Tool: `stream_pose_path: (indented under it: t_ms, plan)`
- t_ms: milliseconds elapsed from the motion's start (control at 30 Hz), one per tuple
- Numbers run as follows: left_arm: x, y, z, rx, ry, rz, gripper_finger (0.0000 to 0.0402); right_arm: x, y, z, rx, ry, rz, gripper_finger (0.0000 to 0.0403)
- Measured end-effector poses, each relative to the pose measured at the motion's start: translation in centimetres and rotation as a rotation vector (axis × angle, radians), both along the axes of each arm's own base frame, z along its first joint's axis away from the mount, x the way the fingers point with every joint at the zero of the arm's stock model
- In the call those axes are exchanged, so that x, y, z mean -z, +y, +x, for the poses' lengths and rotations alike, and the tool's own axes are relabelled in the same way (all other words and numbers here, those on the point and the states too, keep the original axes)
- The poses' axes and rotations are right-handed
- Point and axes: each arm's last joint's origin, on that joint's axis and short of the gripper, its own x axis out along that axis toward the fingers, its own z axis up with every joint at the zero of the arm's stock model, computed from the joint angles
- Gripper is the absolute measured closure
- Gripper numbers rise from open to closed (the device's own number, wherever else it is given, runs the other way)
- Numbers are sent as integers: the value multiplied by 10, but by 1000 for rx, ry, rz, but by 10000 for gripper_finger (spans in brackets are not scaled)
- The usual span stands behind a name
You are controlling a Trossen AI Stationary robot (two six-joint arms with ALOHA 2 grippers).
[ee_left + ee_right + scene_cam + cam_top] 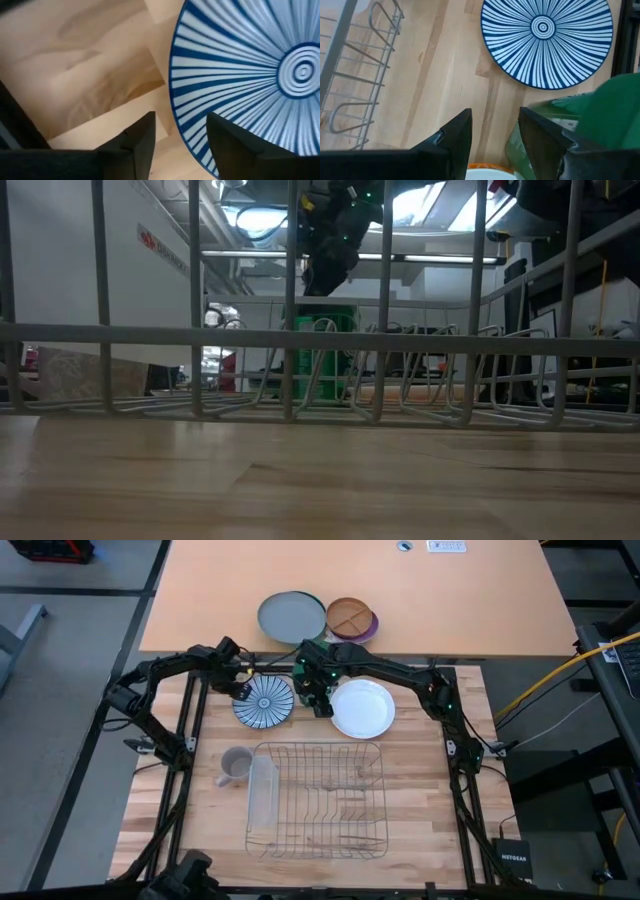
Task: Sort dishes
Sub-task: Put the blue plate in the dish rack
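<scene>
The blue-and-white striped plate (264,700) lies flat on the table, beyond the dish rack (318,800). The white plate (362,708) lies flat to its right. The orange-red plate is this same plate, white inside; its orange rim (479,165) shows at the edge of the right wrist view. My left gripper (240,686) is open at the striped plate's far-left rim (182,132), one finger (140,145) outside the rim and one (230,145) over the plate. My right gripper (318,697) is open and empty over bare wood (495,135) between the two plates. My left gripper's fingers stand on either side of the striped plate's rim (176,107), coming nearly straight down at the far left. The plate lies flat on the table. I cannot tell whether either finger touches it.
A plain grey plate (292,616) and a brown divided plate (350,618) lie on the farther table. A mug (235,765) stands left of the rack. A green object (600,115) is close beside my right gripper. The rack's wires (300,340) fill the low view.
</scene>
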Motion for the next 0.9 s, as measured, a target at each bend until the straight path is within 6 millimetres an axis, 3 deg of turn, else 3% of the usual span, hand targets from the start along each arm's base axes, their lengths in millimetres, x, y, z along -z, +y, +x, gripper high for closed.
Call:
stream_pose_path:
  t_ms: [267,533,900]
  plan:
    - [21,5,4,4,-12,-94,230,0,26,8,-60,11,-14,237]
    - [33,6,8,48,-115,-186,247,1,46,13,-106,51,-170,237]
    - [34,8,12,141,-201,-165,299,1,51,15,-108,67,-221,237]
